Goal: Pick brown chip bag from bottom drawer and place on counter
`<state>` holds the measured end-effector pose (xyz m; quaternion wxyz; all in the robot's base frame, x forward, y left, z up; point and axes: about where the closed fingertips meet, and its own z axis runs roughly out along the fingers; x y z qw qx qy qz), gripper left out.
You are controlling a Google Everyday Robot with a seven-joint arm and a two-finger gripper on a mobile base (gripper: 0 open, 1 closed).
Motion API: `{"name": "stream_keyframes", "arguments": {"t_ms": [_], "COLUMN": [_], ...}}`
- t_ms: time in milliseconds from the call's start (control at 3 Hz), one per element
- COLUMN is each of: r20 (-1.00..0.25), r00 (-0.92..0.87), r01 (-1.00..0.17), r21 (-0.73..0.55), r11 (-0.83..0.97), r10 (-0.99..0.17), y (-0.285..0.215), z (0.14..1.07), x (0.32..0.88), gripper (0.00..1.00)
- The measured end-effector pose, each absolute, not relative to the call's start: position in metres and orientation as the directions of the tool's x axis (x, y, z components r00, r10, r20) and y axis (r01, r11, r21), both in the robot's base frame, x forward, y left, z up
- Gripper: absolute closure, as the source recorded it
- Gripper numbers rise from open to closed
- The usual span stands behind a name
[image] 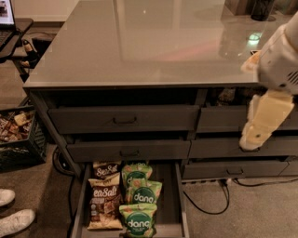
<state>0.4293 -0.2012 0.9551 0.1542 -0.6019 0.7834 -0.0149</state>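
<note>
gripper [249, 139]: far right, hanging in front of the right-hand drawer fronts, above counter level, well apart from the bags
gripper state: wide open
arm [279, 62]: white, comes in from the right edge over the counter's front right corner
counter [149, 51]: glossy grey top above the drawers; dark object [260, 8] at its far right
bottom drawer [173, 195]: pulled out, down and left of the gripper
front brown chip bag [104, 202]: flat in the drawer's left half, "Sea Salt" facing up
back brown chip bag [106, 169]: just behind it, top tucked under the drawer above
green bags [138, 221]: three, overlapping, just right of the brown ones
upper drawers [123, 118]: dark grey, with handles
floor left: crate [16, 132], white shoes [14, 221]
floor right: cable [209, 202]
</note>
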Motion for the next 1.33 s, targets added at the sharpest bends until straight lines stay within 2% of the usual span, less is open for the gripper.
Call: {"name": "stream_keyframes", "arguments": {"t_ms": [667, 1333], "r20": [-0.274, -0.277], "r00": [-0.259, -0.251], "r01": [-0.963, -0.966], "r21": [-0.006, 0.005], "r11": [0.271, 0.26], "r10": [-0.926, -0.927], "y": [-0.142, -0.136], "z": [0.857, 0.846], "x": [0.429, 0.423], "gripper": [0.0, 0.0]}}
